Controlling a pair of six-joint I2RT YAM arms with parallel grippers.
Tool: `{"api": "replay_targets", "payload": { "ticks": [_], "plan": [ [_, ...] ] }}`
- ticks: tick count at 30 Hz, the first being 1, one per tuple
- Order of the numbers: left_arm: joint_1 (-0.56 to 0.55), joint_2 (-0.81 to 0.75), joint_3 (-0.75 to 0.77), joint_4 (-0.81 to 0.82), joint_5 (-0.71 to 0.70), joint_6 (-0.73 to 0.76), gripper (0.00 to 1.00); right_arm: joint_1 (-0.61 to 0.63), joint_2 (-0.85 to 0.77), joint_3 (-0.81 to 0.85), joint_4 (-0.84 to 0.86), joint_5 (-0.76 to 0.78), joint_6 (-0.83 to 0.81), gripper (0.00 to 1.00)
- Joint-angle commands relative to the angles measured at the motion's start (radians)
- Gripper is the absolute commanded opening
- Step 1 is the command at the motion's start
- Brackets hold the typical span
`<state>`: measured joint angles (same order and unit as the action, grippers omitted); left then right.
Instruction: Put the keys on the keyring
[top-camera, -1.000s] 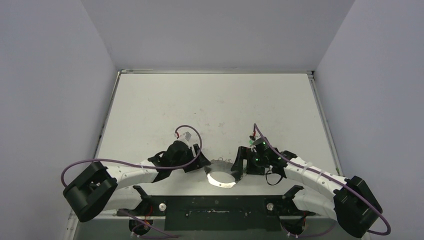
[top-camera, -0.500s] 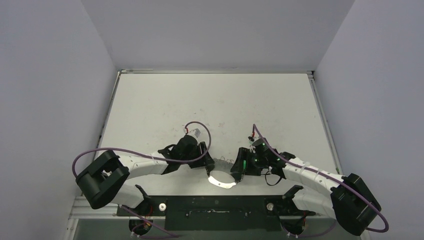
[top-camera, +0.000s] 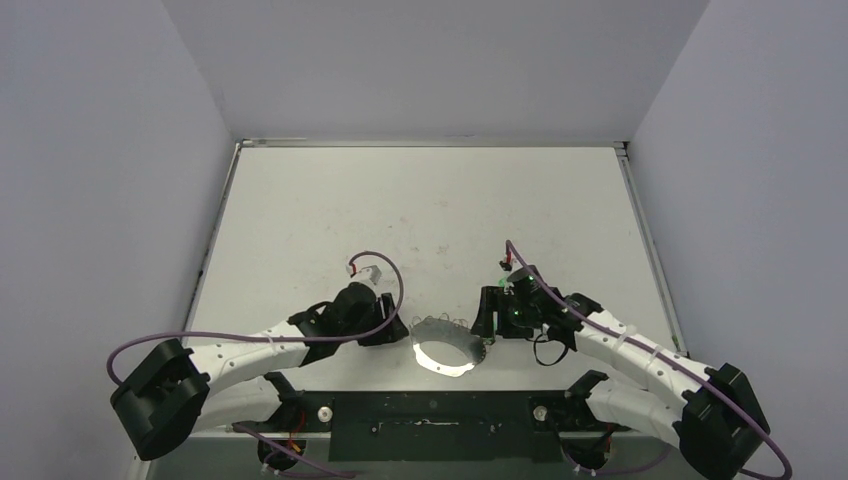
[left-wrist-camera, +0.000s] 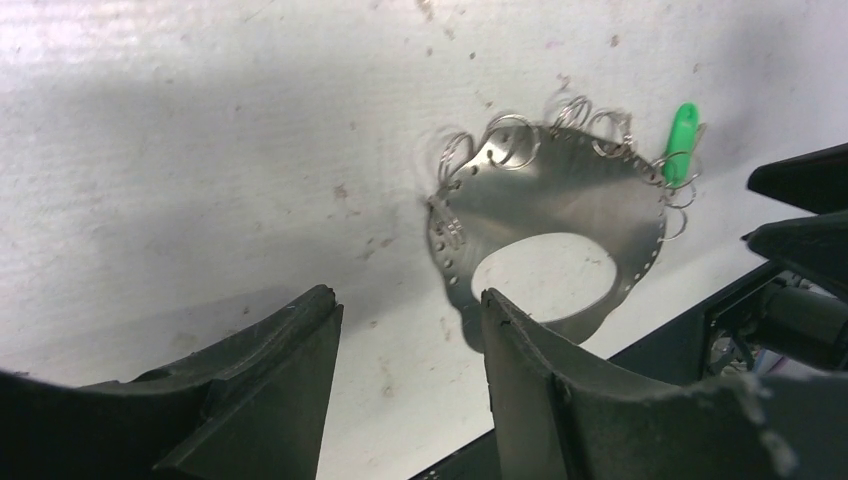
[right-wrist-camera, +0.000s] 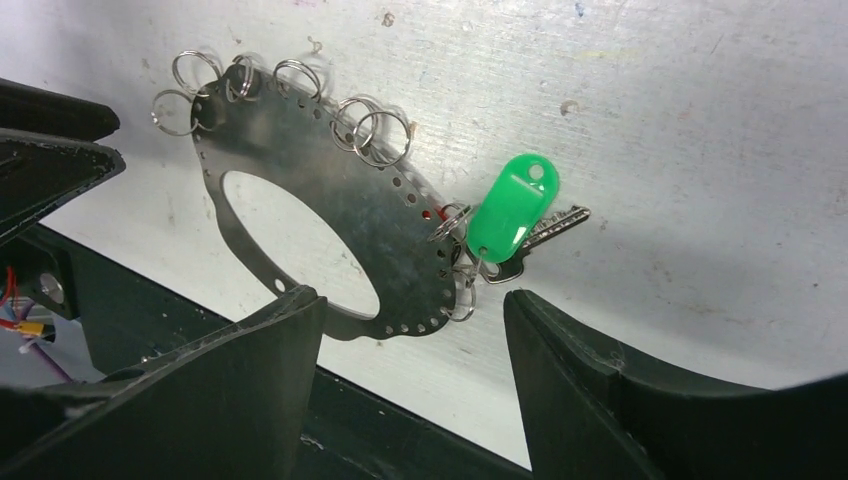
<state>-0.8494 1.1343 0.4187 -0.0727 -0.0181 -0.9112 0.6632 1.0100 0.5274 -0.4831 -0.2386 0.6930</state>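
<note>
The keyring (top-camera: 443, 345) is a flat silver metal hoop with small wire loops on its rim. It lies on the table near the front edge, between the two arms, and shows in the left wrist view (left-wrist-camera: 560, 200) and the right wrist view (right-wrist-camera: 330, 190). A silver key with a green tag (right-wrist-camera: 512, 208) hangs on a loop at its right rim, also seen in the left wrist view (left-wrist-camera: 682, 131). My left gripper (left-wrist-camera: 410, 300) is open and empty, just left of the hoop. My right gripper (right-wrist-camera: 415, 305) is open and empty, just right of it. No blue or red tagged keys show.
The black base rail (top-camera: 430, 410) runs along the table's front edge, right below the hoop. The white table (top-camera: 430, 200) is walled by grey panels on three sides. Purple cables loop over both arms.
The left arm has moved slightly to the left, still close beside the hoop. The right gripper has moved slightly up. The hoop now lies flat and uncovered between them.
</note>
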Motion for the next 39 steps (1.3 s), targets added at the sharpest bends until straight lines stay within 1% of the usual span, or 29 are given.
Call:
{"api": "replay_targets", "payload": {
  "ticks": [1, 3, 11, 16, 17, 19, 21, 24, 27, 31, 35, 39],
  "plan": [
    [-0.003, -0.039, -0.054, 0.058, 0.013, -0.025, 0.51, 0.012, 0.028, 0.037, -0.024, 0.036, -0.043, 0.66],
    [-0.002, -0.040, -0.067, 0.107, 0.018, -0.033, 0.50, 0.012, 0.039, 0.038, -0.012, 0.033, -0.043, 0.63],
    [-0.004, 0.010, -0.062, 0.151, 0.059, -0.033, 0.46, 0.019, 0.101, 0.015, 0.033, -0.002, -0.030, 0.58],
    [-0.003, 0.027, -0.052, 0.147, 0.059, -0.027, 0.42, 0.033, 0.111, 0.000, 0.062, -0.018, -0.010, 0.50],
    [-0.004, 0.025, -0.051, 0.144, 0.057, -0.025, 0.42, 0.038, 0.109, 0.004, 0.060, -0.006, -0.008, 0.48],
    [-0.003, 0.016, -0.051, 0.131, 0.047, -0.023, 0.41, 0.060, 0.104, 0.021, 0.049, 0.034, -0.009, 0.46],
    [-0.003, 0.005, -0.049, 0.106, 0.040, -0.023, 0.40, 0.082, 0.116, 0.059, 0.030, 0.075, -0.030, 0.46],
    [-0.002, -0.023, -0.047, 0.075, 0.026, -0.020, 0.40, 0.114, 0.156, 0.127, -0.002, 0.128, -0.061, 0.49],
    [-0.001, -0.055, -0.044, -0.008, -0.004, -0.020, 0.40, 0.159, 0.203, 0.193, -0.019, 0.177, -0.087, 0.50],
    [0.010, -0.091, -0.030, -0.096, -0.038, -0.037, 0.40, 0.208, 0.285, 0.266, 0.007, 0.186, -0.095, 0.51],
    [0.040, -0.098, -0.020, -0.083, -0.006, -0.056, 0.41, 0.247, 0.368, 0.330, 0.033, 0.178, -0.096, 0.51],
    [0.058, -0.051, 0.004, -0.028, 0.054, -0.091, 0.46, 0.266, 0.414, 0.348, 0.068, 0.163, -0.084, 0.51]
  ]
}}
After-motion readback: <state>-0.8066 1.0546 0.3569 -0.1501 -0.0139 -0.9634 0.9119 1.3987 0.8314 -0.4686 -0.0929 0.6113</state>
